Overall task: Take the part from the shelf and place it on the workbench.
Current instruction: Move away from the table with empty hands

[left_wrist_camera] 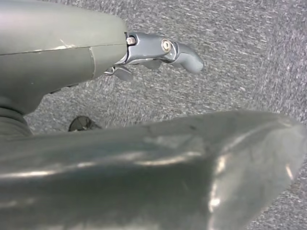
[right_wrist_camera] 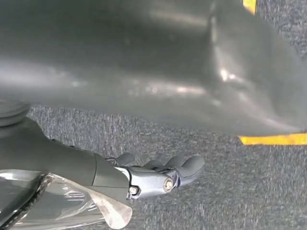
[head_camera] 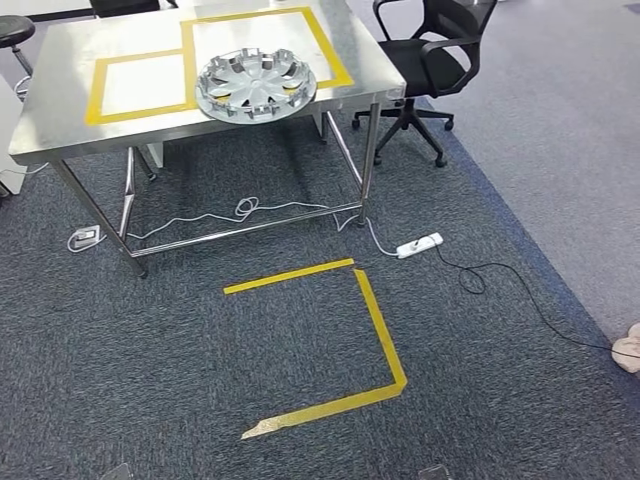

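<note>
The hubcap [head_camera: 256, 85] lies flat on the steel worktop [head_camera: 60, 110], straddling its yellow tape lines. My left hand [left_wrist_camera: 159, 50] and right hand [right_wrist_camera: 159, 175] hang over grey carpet — fingers loosely extended, holding nothing.

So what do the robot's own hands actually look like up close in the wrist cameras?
The left hand has a smooth grey-green cover, then a metallic blue-grey thumb link with two silver screws and a rounded grey tip. The right hand has a darker grey cover, the same screwed metal link, and dark rounded fingers. A clear plastic sheet with dark woven edging sits against its wrist.
</note>
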